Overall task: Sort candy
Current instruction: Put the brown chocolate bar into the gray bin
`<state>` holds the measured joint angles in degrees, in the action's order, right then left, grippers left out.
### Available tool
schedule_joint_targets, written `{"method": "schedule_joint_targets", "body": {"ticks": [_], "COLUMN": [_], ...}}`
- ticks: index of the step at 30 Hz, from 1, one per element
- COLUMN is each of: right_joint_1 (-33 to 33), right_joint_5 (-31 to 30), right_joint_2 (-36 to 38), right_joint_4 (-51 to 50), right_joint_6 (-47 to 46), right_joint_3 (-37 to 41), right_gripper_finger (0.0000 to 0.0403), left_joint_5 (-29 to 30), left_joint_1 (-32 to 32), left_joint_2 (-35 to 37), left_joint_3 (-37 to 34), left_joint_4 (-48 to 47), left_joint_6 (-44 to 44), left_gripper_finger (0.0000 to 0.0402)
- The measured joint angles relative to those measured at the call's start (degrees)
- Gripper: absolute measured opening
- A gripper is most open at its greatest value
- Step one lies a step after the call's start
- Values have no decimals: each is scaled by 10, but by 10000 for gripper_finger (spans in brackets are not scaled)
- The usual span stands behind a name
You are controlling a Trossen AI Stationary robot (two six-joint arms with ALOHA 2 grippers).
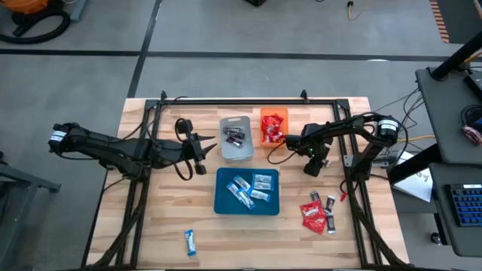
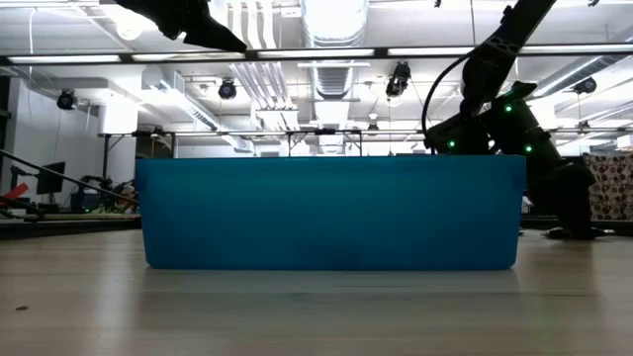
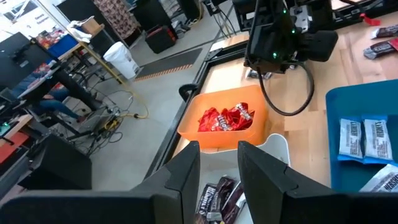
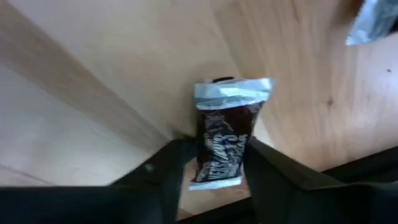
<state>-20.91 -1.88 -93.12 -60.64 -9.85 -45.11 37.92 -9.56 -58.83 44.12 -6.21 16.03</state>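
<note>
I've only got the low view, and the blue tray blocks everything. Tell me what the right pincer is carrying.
Observer: The right pincer is shut on a dark mini bar, over bare wood near the orange tray.
Operator: Point me to where dark bars belong.
Observer: The grey tray holds dark bars. It sits next to the orange tray, on the left arm's side.
Operator: Report the left pincer.
Observer: The left pincer is open and empty, just outside the grey tray on the side away from the orange tray.
</note>
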Motion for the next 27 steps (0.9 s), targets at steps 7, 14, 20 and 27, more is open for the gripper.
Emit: {"method": "schedule_joint_targets", "body": {"ticks": [7,14,20,27], "right_joint_1": [0,0,0,0], "right_joint_5": [18,36,123,188], "right_joint_2": [12,51,105,162], "right_joint_4": [2,-37,-11,136], "right_joint_6": [13,20,40,80], "right_joint_3": [-18,-50,-90,-123], "right_gripper_finger": [19,9,9,9], "left_joint_5": [-60,-60,-60,-60], "left_joint_1": [11,12,12,11], "left_joint_2": [-3,-3,-4,-4], "left_joint_3": [0,0,0,0], "left_joint_4": [-2,-14,-70,-159], "left_joint_6": [-1,-32,-103,-200], "left_gripper_finger": [93,93,93,93]}}
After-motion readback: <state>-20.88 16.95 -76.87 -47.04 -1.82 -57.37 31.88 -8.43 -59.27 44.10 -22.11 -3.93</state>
